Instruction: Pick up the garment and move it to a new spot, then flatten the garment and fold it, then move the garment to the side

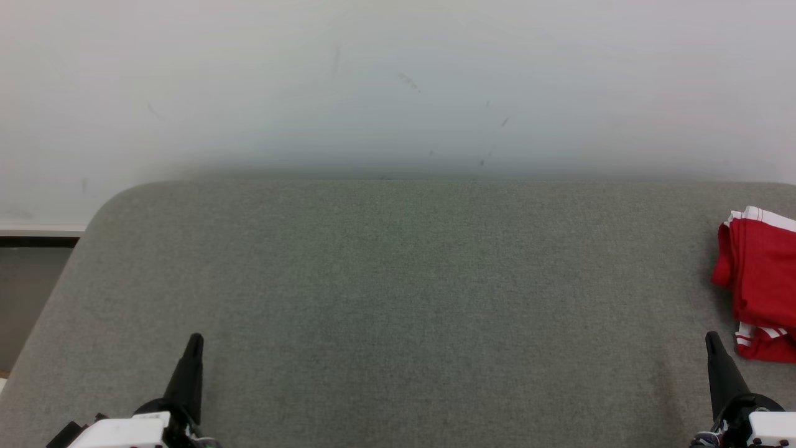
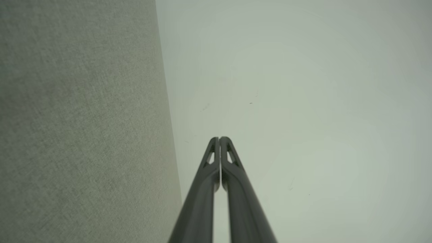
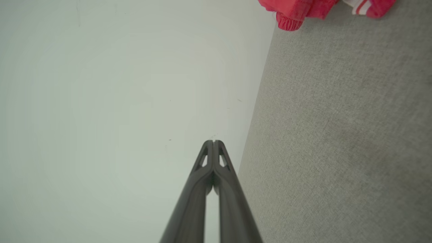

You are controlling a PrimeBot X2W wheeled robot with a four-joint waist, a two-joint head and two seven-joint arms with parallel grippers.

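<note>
Fabric comes first in the head view. The red garment (image 1: 762, 283) with white striped trim lies at the far right of the grey table (image 1: 398, 298) and is cut by the picture's edge, so its full width is hidden. Its long axis runs far to near along the table's right side, with striped trim at both ends. The layers look doubled over, though rumpled. The left claw (image 1: 194, 339) and right claw (image 1: 712, 339) sit low at the near corners, both pinched together and holding nothing. The right one is near the garment's near end but apart from it.

This fits either a bundle waiting to be carried off or a folded piece set aside. If it is waiting, pinching a trimmed edge rather than the bulk would let the layers fall open. If it is set aside, the care is to keep clear of it.

The left wrist view has the left claw's fingers (image 2: 211, 168) meeting tip to tip, empty, with bare table alongside and the pale wall (image 2: 303, 101) ahead.

In the right wrist view the right claw (image 3: 213, 141) is likewise closed and empty. The garment (image 3: 297, 10) sits at the top edge, and a gathered hem, perhaps elastic, points toward the wall.
</note>
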